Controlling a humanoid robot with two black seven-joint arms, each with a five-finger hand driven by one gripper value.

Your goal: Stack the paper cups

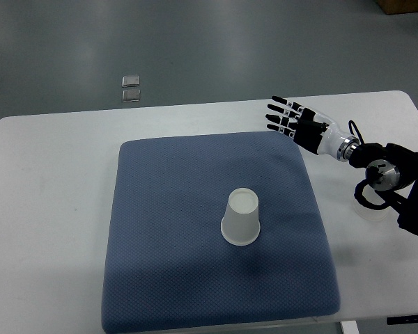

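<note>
Top view. The paper cup [240,217] stands upside down near the centre of the blue mat [160,209] on the white counter [49,174]; a second cup is partly hidden by the right arm. Your right hand [292,120] hovers over the mat's corner at 1 o'clock, fingers spread, holding nothing. From the hand, the cup lies toward 7 o'clock, well apart, its long axis vertical. No left hand shows.

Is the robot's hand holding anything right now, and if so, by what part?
Nothing is held. The right hand hovers open, apart from the paper cup.
</note>
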